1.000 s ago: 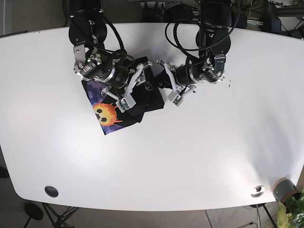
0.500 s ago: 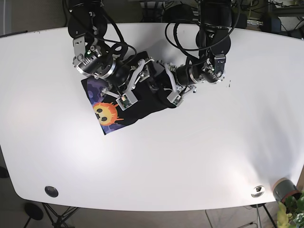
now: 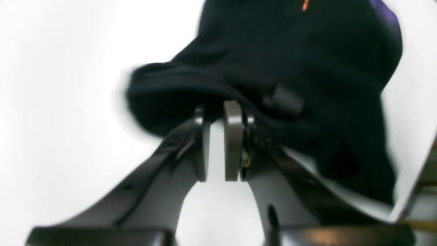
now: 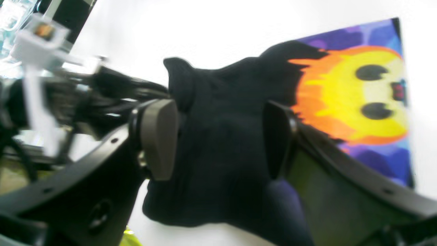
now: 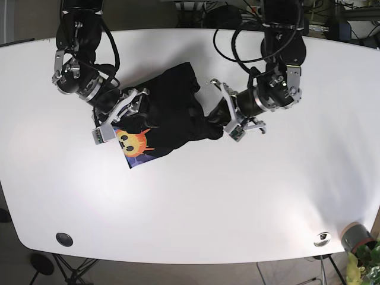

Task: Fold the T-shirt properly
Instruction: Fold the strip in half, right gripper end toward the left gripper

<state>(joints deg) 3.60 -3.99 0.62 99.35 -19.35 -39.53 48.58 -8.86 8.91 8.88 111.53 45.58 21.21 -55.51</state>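
**A:** Where is your T-shirt (image 5: 169, 116) sitting right now?

**B:** It lies bunched on the white tabletop (image 5: 190, 202), toward the rear centre, between your two arms. Most of what you see is black cloth; the printed panel with the orange and yellow sun face (image 5: 131, 142) sticks out at the lower edge on the base view's left, flat on the tabletop.

**A:** What is your left gripper (image 3: 220, 112) doing?

**B:** Its jaws stand nearly together, only a narrow slit between the pads, and the tips are pressed into a rolled black fold of the shirt. In the left wrist view the picture is blurred, so you cannot tell for certain whether cloth is pinched between them. In the base view that gripper (image 5: 228, 119) sits at the shirt's edge on the view's right.

**A:** And your right gripper (image 4: 218, 136)?

**B:** Its jaws are spread wide, and the black fabric lies below the two pads, with nothing between them. The sun print lies just beyond the far finger. From the base view that gripper (image 5: 122, 113) is over the shirt's other edge, just above the print.
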